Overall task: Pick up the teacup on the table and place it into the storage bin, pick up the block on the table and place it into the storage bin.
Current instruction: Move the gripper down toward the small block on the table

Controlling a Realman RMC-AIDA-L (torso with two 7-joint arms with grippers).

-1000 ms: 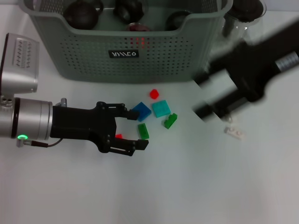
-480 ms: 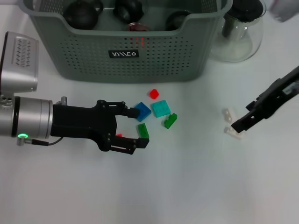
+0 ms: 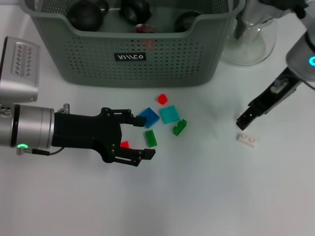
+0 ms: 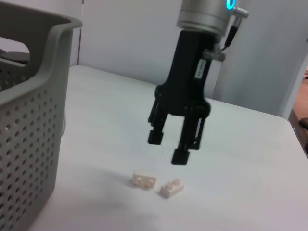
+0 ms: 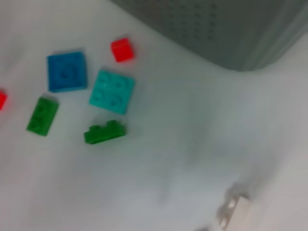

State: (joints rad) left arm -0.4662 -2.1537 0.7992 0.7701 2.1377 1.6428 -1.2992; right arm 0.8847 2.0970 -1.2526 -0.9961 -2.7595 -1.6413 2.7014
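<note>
Left gripper (image 3: 139, 136) low over the table (image 3: 197, 196), jaws open wide, holding nothing, pointing toward the block cluster. Small red block (image 3: 124, 144) between the jaws, partly hidden by the lower finger. Dark green block (image 3: 150, 138) just past the fingertips; blue block (image 3: 148, 117) near the upper fingertip. Teal block (image 3: 170, 114), second green block (image 3: 179, 127) and another red block (image 3: 162, 99) close together beyond, all on the table in front of the storage bin (image 3: 130, 56).

Storage bin at the far edge of the table, grey-green, perforated, black label on the near wall. Dark rounded items inside; teacups or not, cannot tell. Glass pitcher (image 3: 251, 42) just beside the bin on the right.

Right gripper (image 4: 174, 147) above the table on the right side, pointing down, jaws apart, empty. White block (image 4: 144, 180) and a second white block (image 4: 172, 188) on the table below it, close together, not touched by the fingers. Only one white piece (image 3: 247, 140) clear in the head view, just below the right gripper there.
</note>
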